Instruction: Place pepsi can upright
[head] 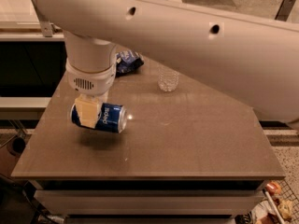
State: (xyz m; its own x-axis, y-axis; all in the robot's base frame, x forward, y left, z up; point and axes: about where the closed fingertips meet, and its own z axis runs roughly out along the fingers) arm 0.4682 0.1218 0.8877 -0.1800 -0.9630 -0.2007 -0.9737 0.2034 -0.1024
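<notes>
Sideways, blue silver-ended pepsi can [111, 118] in gripper [88, 113], above table [196, 139].

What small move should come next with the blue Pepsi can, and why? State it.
Probably rotate the small blue aluminium pepsi can to vertical. The two-finger gripper clamps it lying sideways, clear of the brown tabletop, its shadow beneath; lowering now would land it on its side.

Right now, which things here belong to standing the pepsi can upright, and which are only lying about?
For the job: pepsi can, on its side above the table; end effector, at the left of the view, shut on it.
Lying about: dark blue snack bag, behind the arm; clear vessel, near the table's back edge.
</notes>
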